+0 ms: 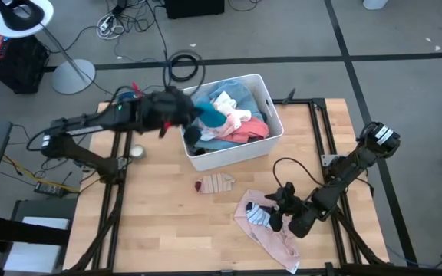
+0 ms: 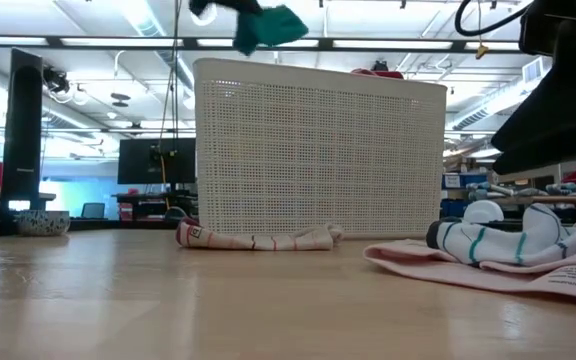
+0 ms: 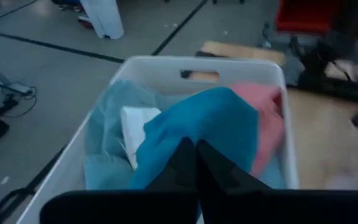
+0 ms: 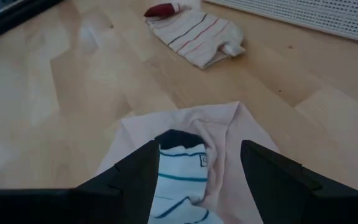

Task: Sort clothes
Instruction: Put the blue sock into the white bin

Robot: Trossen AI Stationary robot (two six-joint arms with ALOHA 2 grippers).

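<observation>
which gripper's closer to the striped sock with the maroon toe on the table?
Right. The right gripper hovers over the pink garment, apart from the striped sock. The left gripper is up over the white bin, farther off, gripping a teal garment.

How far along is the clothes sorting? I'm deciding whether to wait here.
Partly done. Out of the bin already: a striped sock and a pink garment with a white-and-teal sock on it. In hand: the left gripper is shut on a teal garment above the bin. Left: light blue, white and pink clothes inside. The right gripper is open over the pink garment.
</observation>
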